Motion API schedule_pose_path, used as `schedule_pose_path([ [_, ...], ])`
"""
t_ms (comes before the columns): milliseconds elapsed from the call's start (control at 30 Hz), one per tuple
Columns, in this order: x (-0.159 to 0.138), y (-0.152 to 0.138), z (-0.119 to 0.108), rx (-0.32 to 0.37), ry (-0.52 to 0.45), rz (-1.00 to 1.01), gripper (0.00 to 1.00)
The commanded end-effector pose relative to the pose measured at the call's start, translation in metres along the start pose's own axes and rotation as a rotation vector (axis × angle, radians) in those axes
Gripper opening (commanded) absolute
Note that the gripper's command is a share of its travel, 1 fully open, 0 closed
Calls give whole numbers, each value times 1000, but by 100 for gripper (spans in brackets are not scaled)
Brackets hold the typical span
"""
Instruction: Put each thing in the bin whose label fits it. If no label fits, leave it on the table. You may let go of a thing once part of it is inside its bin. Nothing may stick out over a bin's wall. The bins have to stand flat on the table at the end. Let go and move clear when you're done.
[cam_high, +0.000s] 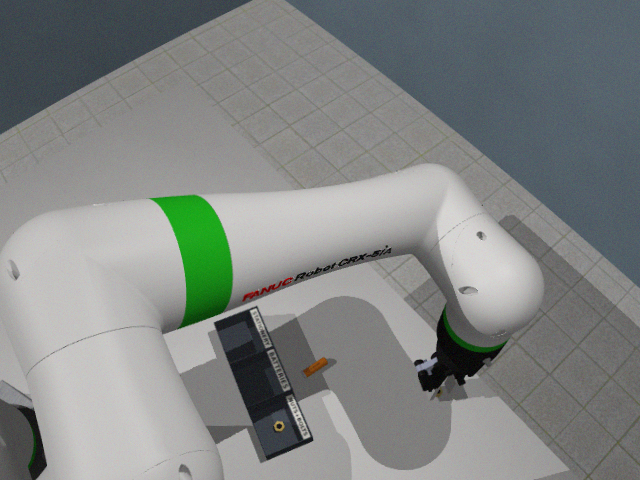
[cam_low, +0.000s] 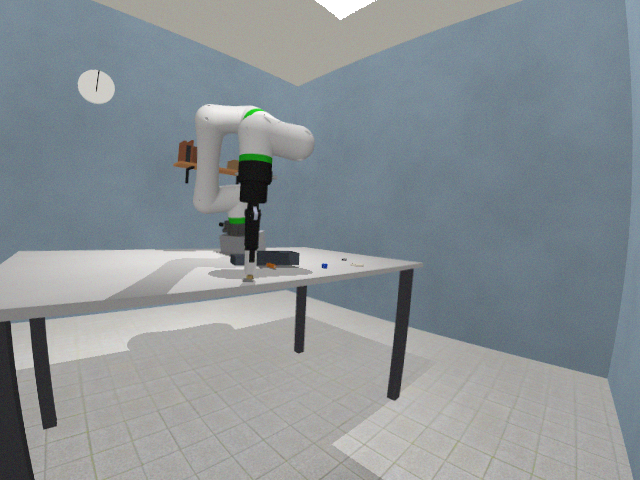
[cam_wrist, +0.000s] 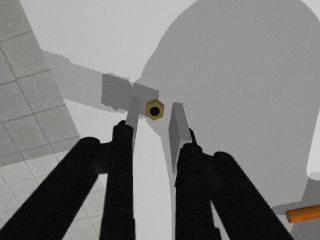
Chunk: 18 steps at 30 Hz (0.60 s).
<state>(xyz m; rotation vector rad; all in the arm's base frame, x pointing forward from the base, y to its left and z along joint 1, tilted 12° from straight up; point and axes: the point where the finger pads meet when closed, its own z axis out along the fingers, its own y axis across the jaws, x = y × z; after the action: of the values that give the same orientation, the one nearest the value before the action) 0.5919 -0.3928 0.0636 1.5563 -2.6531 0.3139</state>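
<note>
A brass hex nut (cam_wrist: 154, 109) lies on the white table near its edge. My gripper (cam_wrist: 154, 114) points straight down over it, fingers partly apart with a gap wider than the nut. The nut sits between the fingertips and neither finger touches it. In the top view the gripper (cam_high: 438, 387) stands low at the table, with the nut (cam_high: 439, 392) just showing under it. A dark row of three bins (cam_high: 262, 379) lies to the left, with labels reading BATTERIES and NUTS+BOLTS. Another brass nut (cam_high: 277, 426) lies in the NUTS+BOLTS bin.
An orange cylinder (cam_high: 314, 367) lies on the table between the bins and the gripper; it also shows in the wrist view (cam_wrist: 302, 214). In the exterior view, a small blue thing (cam_low: 324, 265), a dark bit (cam_low: 343, 258) and a pale bit (cam_low: 356, 264) lie farther along the table. The table edge is close to the gripper.
</note>
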Motion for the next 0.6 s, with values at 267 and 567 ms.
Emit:
schedule_pose_path([
  [267,0,0,11,1,0,0,27],
  [567,0,0,12,1,0,0,27],
])
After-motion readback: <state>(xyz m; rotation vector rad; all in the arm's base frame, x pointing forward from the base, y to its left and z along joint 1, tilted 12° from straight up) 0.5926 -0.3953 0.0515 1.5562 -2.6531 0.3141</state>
